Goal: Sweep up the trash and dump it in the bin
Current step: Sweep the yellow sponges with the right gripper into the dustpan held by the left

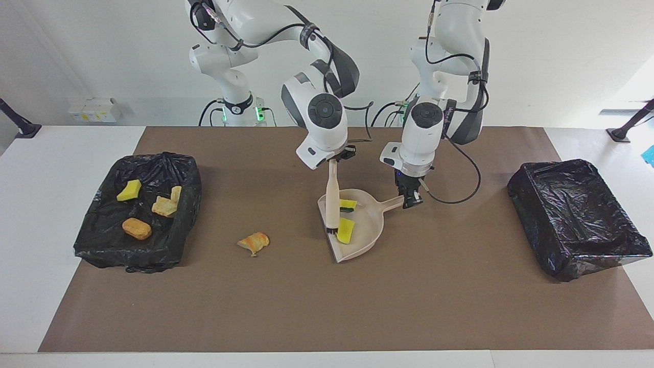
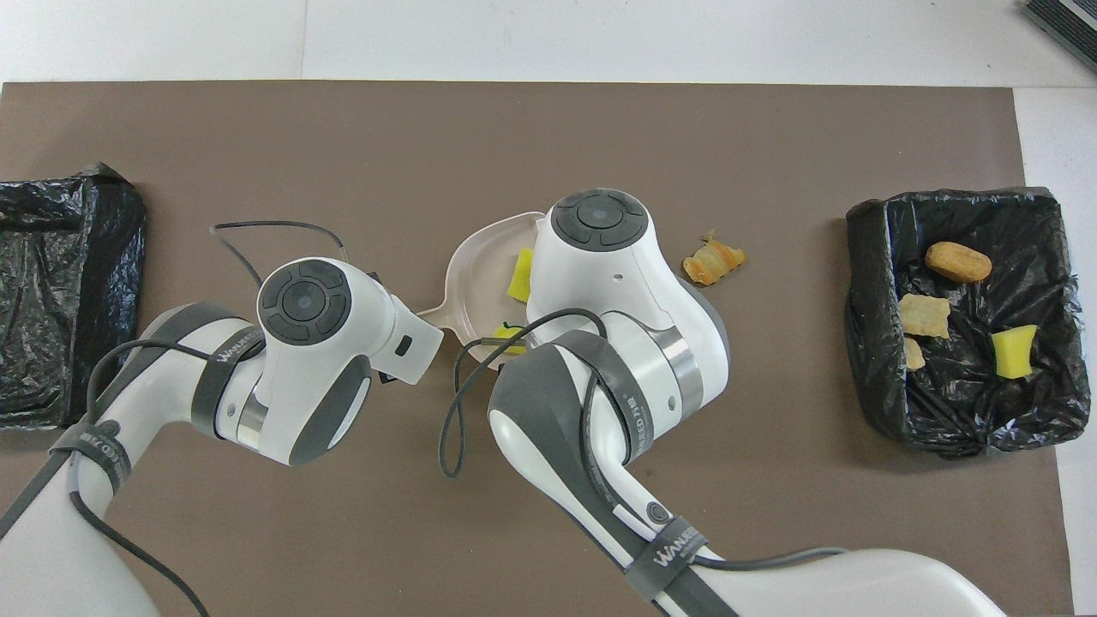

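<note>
A beige dustpan (image 1: 365, 221) lies mid-table on the brown mat. My left gripper (image 1: 412, 199) is shut on its handle (image 1: 396, 203). Two yellow sponge chunks (image 1: 346, 230) (image 1: 348, 204) sit inside the pan. My right gripper (image 1: 338, 156) is shut on a beige brush (image 1: 332, 194) that stands nearly upright, its dark bristles (image 1: 331, 231) at the pan's open lip beside the sponges. A tan-orange scrap (image 1: 254, 242) (image 2: 714, 261) lies loose on the mat between the pan and the bin (image 1: 190, 197) (image 2: 864, 283) at the right arm's end. From overhead both wrists hide the grippers.
That black-lined bin holds a yellow-green sponge piece (image 1: 129, 190) and tan lumps (image 1: 164, 206) (image 1: 136, 228). A second black-lined bin (image 1: 577, 217) (image 2: 51, 291) stands at the left arm's end. Loose cables hang from both wrists near the pan.
</note>
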You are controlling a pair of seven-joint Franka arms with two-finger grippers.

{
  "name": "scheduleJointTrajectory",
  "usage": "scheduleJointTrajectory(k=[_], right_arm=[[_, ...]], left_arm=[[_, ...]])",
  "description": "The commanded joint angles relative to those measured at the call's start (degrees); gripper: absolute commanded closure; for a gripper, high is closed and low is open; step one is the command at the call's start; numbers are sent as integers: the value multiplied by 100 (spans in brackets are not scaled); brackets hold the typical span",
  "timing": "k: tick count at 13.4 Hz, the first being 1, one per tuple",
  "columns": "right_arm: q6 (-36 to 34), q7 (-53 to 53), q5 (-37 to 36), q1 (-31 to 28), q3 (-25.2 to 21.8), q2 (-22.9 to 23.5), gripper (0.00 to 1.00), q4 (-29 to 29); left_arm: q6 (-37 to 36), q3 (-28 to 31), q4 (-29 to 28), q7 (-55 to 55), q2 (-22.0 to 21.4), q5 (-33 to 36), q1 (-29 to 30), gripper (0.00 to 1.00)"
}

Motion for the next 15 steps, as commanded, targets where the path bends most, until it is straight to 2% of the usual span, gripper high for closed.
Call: scheduleJointTrajectory(k=[1,5,8,11,15], right_arm=[[130,20,-33,-13,34,-91,100,-364],[236,-24,2,48,34,-557,100,-1208],[148,29,-7,198,34,-662,100,-1323],[113,-15,-24,364,34,-996,100,-1849],[-475,37,-112,418,34,-1137,100,-1947]], left_arm=[[-61,-17,-4,-94,-50,-97,43,100],[-106,-17,49,-200,-32,-185,43,100],[-80,-17,49,-191,-32,-185,43,100],[-54,-17,41,-147,-32,-185,52,100],[-54,-17,23,-138,-32,-176,87,100]])
